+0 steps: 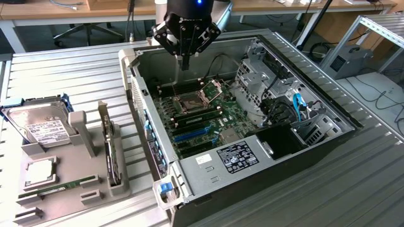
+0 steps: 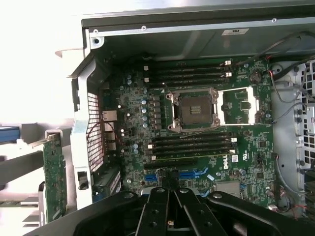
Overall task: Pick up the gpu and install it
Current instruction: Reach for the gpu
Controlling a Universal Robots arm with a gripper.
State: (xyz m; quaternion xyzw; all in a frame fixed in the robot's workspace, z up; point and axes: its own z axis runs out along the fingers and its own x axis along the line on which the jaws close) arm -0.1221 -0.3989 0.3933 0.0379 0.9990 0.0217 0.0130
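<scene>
— Where's the gpu (image 1: 109, 150)? The gripper (image 1: 184, 62) hasn't got it.

— No, its fingers are pressed together on nothing. It hangs above the open computer case (image 1: 304, 75), over the far end of the motherboard (image 1: 202, 113). The card is well apart from it, in the grey holder (image 1: 61, 208) on the exterior view's left, near the hard drive (image 1: 39, 126).

— Why is it stood on edge like that?

— My reading is that the slot props it upright, so its top edge is free to be pinched from above.

— Which way does it run?

— Its long axis goes from far to near, roughly along the case's side wall. The thin upright strip at the far end may be its silver bracket, but that's hard to make out from here.
</scene>
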